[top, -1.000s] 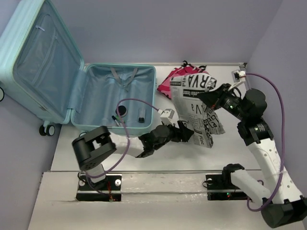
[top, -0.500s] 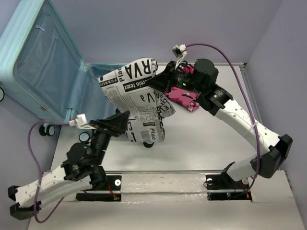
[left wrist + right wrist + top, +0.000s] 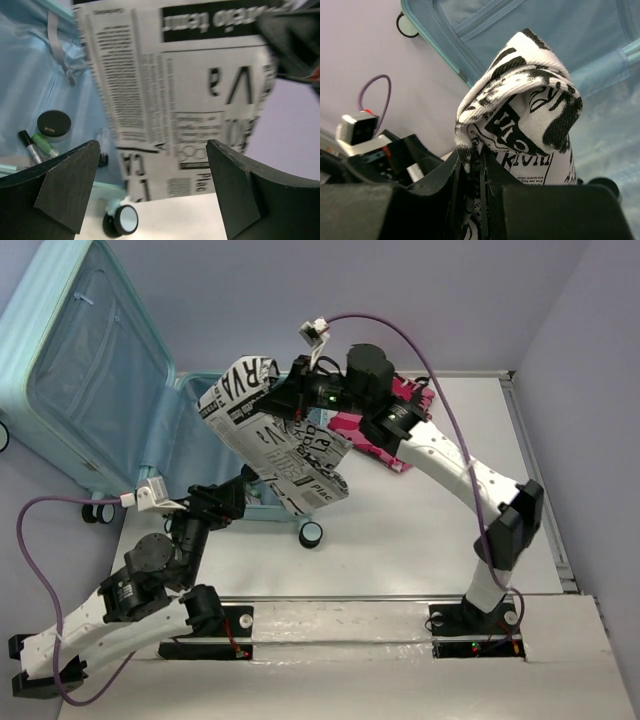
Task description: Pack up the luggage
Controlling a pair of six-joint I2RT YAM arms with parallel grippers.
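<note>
Contents, by count:
- Aqua-blue hard-shell suitcase, lying open: one.
- Caster wheels seen from above: four, one of them cut off by the left edge.
- Newsprint-patterned cloth, black on white: one.
- Pink fabric item on the table: one.
- Round black lidded container in the suitcase: one.
- Black pen: one.
- Green marker: one.
- Robot arms: two.
- Purple cables: two, one per arm.
</note>
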